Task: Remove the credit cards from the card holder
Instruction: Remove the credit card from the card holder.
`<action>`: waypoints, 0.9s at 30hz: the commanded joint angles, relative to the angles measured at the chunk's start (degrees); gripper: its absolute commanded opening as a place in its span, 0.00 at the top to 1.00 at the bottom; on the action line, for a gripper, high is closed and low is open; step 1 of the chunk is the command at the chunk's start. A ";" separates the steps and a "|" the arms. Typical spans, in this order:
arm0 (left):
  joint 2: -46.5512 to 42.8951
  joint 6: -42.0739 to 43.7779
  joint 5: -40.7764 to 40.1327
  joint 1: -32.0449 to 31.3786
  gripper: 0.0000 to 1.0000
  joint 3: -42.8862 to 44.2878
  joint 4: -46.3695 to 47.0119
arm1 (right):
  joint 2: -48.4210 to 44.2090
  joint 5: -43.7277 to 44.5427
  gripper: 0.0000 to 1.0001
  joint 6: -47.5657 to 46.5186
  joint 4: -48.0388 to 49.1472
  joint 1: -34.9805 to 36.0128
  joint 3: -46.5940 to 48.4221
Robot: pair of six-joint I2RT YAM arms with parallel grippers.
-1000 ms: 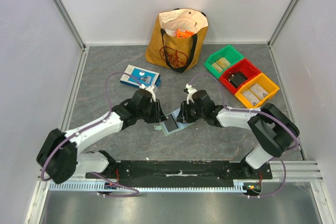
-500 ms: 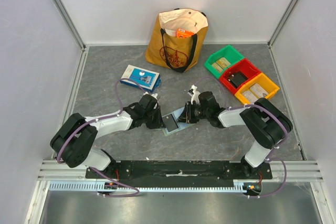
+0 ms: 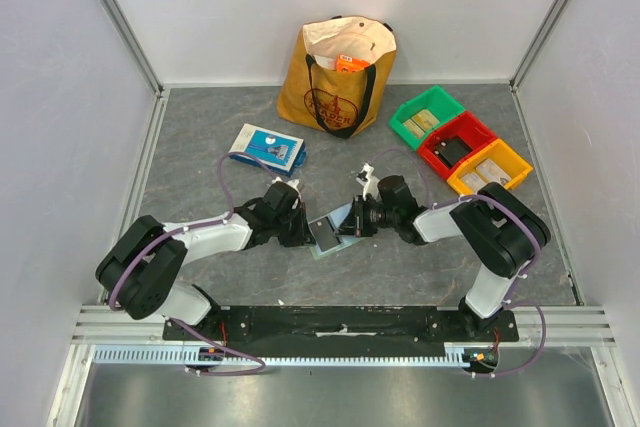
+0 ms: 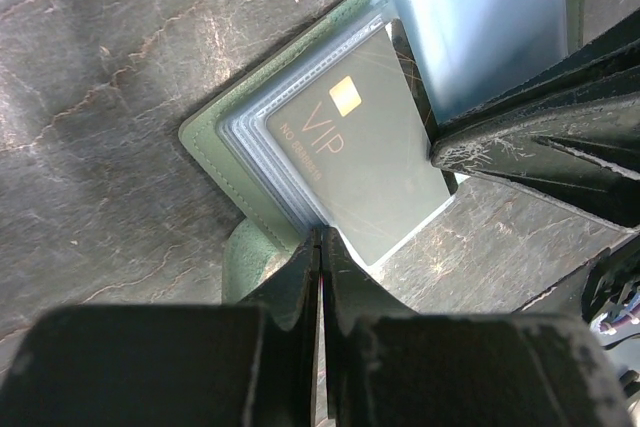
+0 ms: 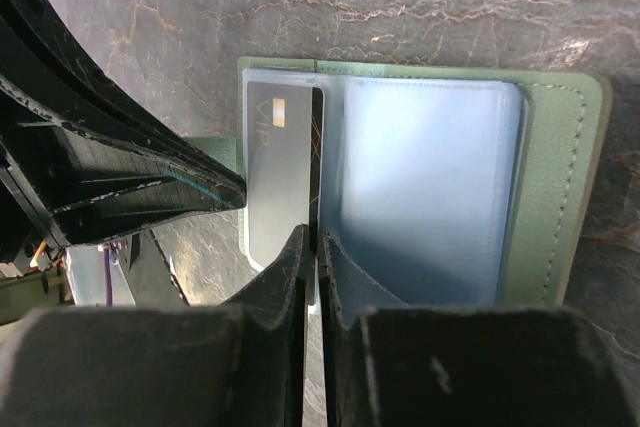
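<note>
The pale green card holder (image 3: 338, 245) lies open on the grey table between my arms. Its green cover (image 4: 228, 142) and bluish clear pockets (image 5: 430, 187) show in both wrist views. A black credit card (image 4: 355, 162) marked VIP sticks partly out of a clear pocket, toward the holder's middle; it also shows in the right wrist view (image 5: 283, 162). My left gripper (image 4: 322, 239) is shut on the holder's near edge by the pockets. My right gripper (image 5: 318, 239) is shut on the card's edge. In the top view the left gripper (image 3: 303, 232) and right gripper (image 3: 351, 225) meet over the holder.
A blue-and-white flat box (image 3: 268, 145) lies behind the left arm. A tan tote bag (image 3: 338, 72) stands at the back. Green (image 3: 427, 117), red (image 3: 457, 145) and yellow (image 3: 490, 172) bins sit at the back right.
Over the last second both arms dropped lower and closed in on the holder. Since half a second ago they have barely moved.
</note>
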 commanded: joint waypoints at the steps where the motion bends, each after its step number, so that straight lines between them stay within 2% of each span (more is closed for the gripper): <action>1: 1.11 -0.90 -0.97 -0.18 0.96 -1.47 0.62 | 0.06 -2.05 0.92 0.08 2.61 -0.68 -0.67; 5: 1.46 -0.81 -1.24 -0.18 0.98 -1.82 0.36 | -0.12 -3.80 1.00 0.26 3.66 -2.09 -1.19; 10: 1.55 -0.81 -1.32 -0.18 0.98 -2.35 0.36 | -0.12 -5.91 1.00 -0.62 3.49 -3.32 -1.02; 14: 1.46 -0.63 -1.50 -0.18 0.98 -2.18 0.09 | 0.06 -6.10 1.00 -4.04 -2.04 -3.93 0.73; 18: 0.50 -0.72 -1.59 -0.18 0.98 -2.18 -0.35 | -0.03 -6.09 1.00 -4.75 -3.37 -4.29 1.18; 21: -1.17 -1.42 -1.06 -0.18 0.93 -2.00 -0.08 | 0.23 -6.18 1.00 -4.67 -3.45 -4.29 1.62; 25: -4.25 -2.91 0.17 -0.79 0.78 -1.12 1.58 | 0.58 -6.53 1.00 -4.14 -2.76 -4.37 1.79; 27: -4.51 -3.27 0.08 -1.05 0.75 -0.33 2.46 | 0.76 -6.71 1.00 -3.61 -2.31 -4.29 1.70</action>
